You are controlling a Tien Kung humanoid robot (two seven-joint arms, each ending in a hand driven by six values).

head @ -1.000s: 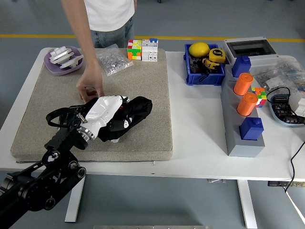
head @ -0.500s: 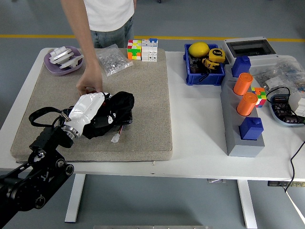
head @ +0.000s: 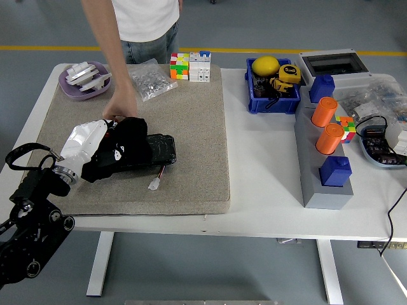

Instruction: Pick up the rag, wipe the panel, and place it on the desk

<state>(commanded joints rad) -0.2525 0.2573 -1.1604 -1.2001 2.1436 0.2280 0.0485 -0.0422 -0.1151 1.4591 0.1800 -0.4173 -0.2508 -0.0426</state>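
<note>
Clutter lines the far and right sides of a white desk [head: 267, 184] as a person [head: 137, 25] stands behind it.

A purple dish [head: 84, 81] sits at the far left, a clear bag of small parts [head: 151, 79] beside it, then a colour cube [head: 180, 66] touching a white-and-blue block [head: 200, 66]. A blue bin [head: 272, 95] holds a yellow ball [head: 265, 65] and a tape measure [head: 289, 74]. Two orange cylinders [head: 325, 125] and two blue blocks [head: 335, 170] stand on a grey base [head: 311, 178] at right.
</note>
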